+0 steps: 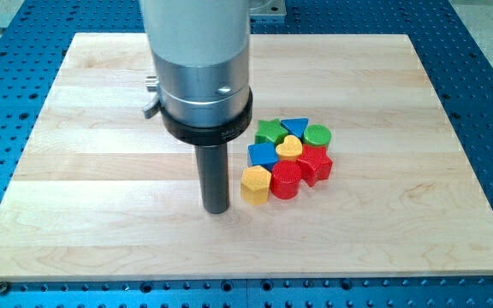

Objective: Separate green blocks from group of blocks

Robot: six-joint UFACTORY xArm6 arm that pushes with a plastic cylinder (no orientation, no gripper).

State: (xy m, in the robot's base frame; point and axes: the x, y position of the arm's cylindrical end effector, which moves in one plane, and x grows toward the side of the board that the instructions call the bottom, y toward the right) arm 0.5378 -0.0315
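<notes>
A tight group of blocks lies right of the board's middle. At its top are a green star-like block [270, 131], a blue triangle [295, 127] and a green round block [317, 135]. Below them are a blue block [263, 155], a yellow heart [289, 147] and a red star-like block [314, 162]. At the bottom are a yellow hexagon [255, 184] and a red round block [285, 180]. My tip [216, 208] rests on the board just left of the yellow hexagon, a small gap apart.
The wooden board [101, 171] lies on a blue perforated table [486, 68]. The arm's grey body [199, 60] rises above the rod and hides part of the board's top middle.
</notes>
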